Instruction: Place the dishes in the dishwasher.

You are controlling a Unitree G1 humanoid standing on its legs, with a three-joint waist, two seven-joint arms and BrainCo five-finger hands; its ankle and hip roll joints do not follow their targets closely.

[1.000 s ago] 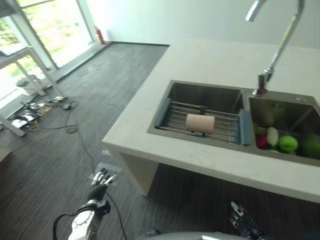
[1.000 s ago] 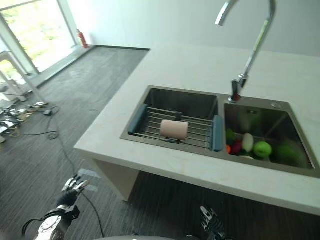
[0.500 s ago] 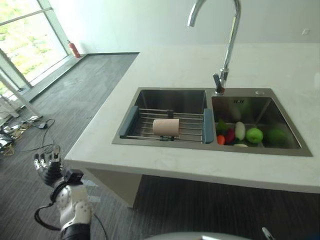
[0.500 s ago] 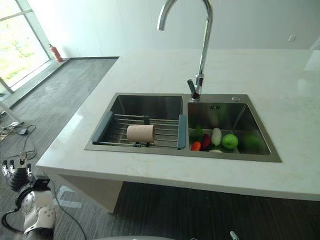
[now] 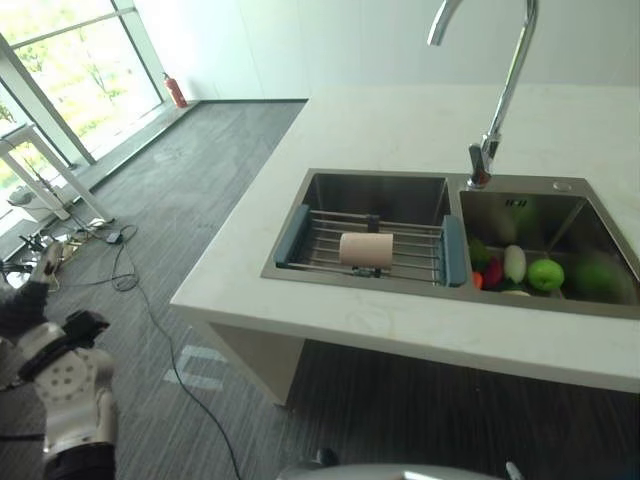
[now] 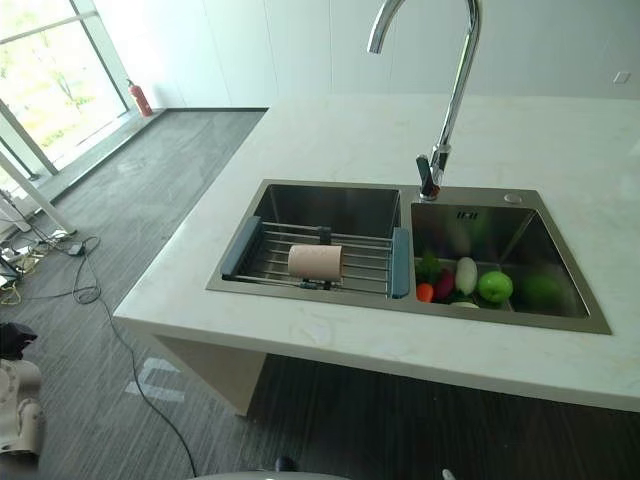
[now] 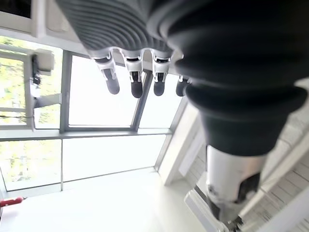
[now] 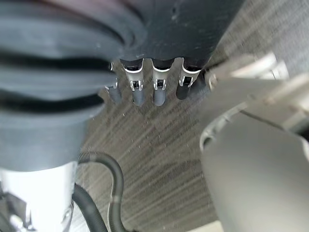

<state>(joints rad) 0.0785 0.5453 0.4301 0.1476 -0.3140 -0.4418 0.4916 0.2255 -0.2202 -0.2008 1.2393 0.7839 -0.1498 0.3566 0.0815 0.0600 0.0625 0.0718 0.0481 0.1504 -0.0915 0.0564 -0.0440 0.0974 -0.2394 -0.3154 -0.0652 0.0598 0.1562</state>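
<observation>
my left hand [image 7: 140, 72] is raised beside me, well apart from the counter [image 5: 400, 130], fingers straight and holding nothing. my right hand [image 8: 154, 82] hangs over the floor, fingers also relaxed and empty. the cup [image 5: 367, 249] lies on its side on the rack [image 5: 400, 245] across the left sink basin [image 5: 380, 195]. judgement: raise one hand above the counter edge first, then approach the cup from above.

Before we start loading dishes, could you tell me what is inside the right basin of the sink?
The right basin holds produce: a green apple, a white oblong piece, and red and orange pieces. More green shows beside them, unclear. The near wall hides the bottom.
</observation>
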